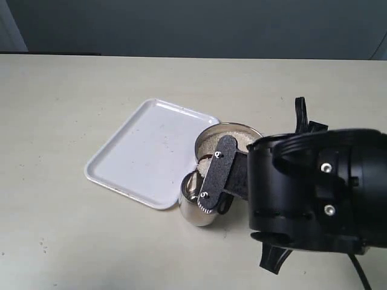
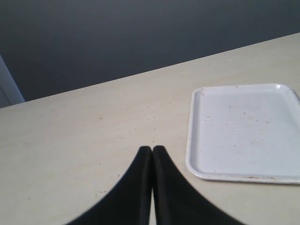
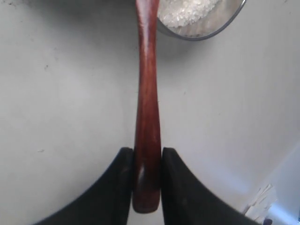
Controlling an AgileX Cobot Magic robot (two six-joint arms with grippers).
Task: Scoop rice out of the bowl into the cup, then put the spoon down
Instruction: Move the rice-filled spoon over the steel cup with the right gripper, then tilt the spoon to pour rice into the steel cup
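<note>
Right now my right pincer is clenched on the tail end of the spoon, jaws pressing the handle from both sides; I judge that grip gives the longest reach over the steel rims. The handle runs toward the bowl, where the rice lies heaped; the spoon's head is partly in sight (so I can say that it is loaded with rice). From outside, the cup stands just beside the bowl, probably so the carry is short. A white tray lies next to both, a likely resting place for the spoon. My left pincer hangs over the bench, tips pressed together on nothing, out of the way.
</note>
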